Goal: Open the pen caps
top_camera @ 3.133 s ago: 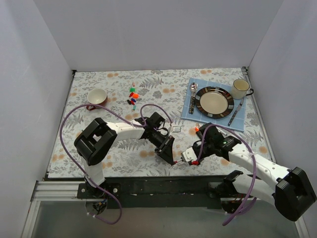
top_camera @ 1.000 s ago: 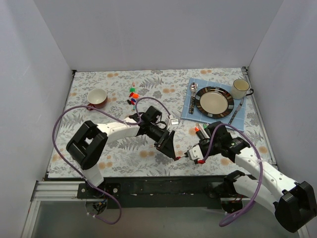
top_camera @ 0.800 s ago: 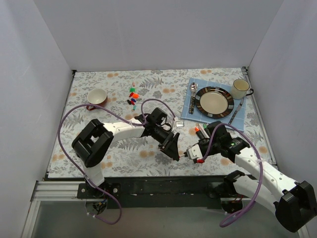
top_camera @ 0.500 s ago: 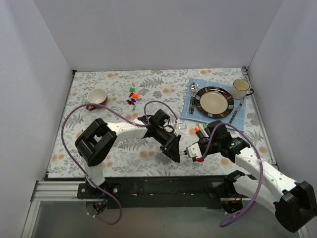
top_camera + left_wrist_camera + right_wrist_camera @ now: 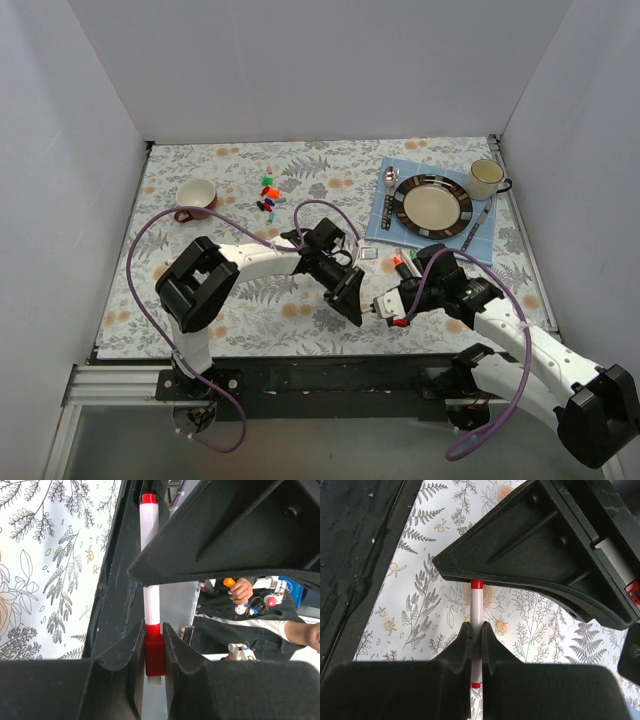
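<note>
A slim white-barrelled pen with red ends is held between both grippers, just above the floral table near its front edge. My left gripper is shut on the pen's red cap. The white barrel runs away from the cap to a red end. My right gripper is shut on the middle of the barrel. In the top view the left gripper and right gripper almost touch tip to tip. Several loose pen caps in red, green, orange and blue lie at the back left.
Other pens lie just behind the right gripper. A mug stands at the back left. At the back right a blue mat holds a plate, a spoon and a knife, with a mug beside it.
My left gripper has barely moved and is still close to the right gripper. The two still meet over the pen. The right arm has barely moved.
</note>
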Motion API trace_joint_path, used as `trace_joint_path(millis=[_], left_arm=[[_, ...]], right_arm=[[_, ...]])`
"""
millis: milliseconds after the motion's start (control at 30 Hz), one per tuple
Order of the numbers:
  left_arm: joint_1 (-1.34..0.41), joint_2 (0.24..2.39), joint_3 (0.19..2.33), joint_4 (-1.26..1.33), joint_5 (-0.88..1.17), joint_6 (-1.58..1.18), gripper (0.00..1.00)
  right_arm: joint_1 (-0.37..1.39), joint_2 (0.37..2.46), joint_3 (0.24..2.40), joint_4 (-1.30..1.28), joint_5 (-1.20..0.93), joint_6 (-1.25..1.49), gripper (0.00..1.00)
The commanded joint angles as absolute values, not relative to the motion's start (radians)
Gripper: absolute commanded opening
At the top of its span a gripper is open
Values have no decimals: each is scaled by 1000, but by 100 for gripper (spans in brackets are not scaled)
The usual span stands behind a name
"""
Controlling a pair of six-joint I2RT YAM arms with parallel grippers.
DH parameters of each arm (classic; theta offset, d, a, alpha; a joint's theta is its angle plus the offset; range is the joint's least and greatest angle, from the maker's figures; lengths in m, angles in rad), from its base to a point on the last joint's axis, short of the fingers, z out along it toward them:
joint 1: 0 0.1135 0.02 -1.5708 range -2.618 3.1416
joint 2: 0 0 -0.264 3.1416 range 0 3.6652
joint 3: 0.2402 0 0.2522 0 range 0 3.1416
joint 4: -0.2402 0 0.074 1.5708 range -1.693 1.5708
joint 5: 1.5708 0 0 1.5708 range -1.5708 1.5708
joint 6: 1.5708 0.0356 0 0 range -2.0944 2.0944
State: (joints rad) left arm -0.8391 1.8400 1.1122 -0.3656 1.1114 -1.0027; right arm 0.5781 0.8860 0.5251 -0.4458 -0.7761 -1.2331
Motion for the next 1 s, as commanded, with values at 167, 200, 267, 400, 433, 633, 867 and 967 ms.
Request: trace_joint_path(millis=[167, 200, 267, 400, 433, 633, 867, 967], left_arm=[[-760, 1685, 1129, -643, 1089, -822, 0], [-712, 1663, 1114, -659, 1100, -816, 0], [-672, 1602, 1073, -681, 1121, -785, 0], [-643, 1533, 1017, -669, 1129, -795, 0], [-643, 1525, 1009, -667, 1131, -796, 0], [-605, 1499, 1000, -646, 1077, -813, 0], [-316, 1584, 1048, -326, 872, -1077, 0], [-227, 1736, 1194, -281, 729, -1130, 3]], right_arm=[[580, 891, 508, -436, -671, -1282, 1], [581, 890, 508, -430, -660, -1282, 1], [578, 891, 502, -422, -637, -1284, 1], [577, 903, 502, -410, -601, -1285, 1], [574, 905, 500, -407, -595, -1284, 1], [519, 882, 506, -371, -574, -1233, 1], [433, 864, 531, -256, -552, -1013, 1], [414, 867, 535, -212, -516, -944, 1]])
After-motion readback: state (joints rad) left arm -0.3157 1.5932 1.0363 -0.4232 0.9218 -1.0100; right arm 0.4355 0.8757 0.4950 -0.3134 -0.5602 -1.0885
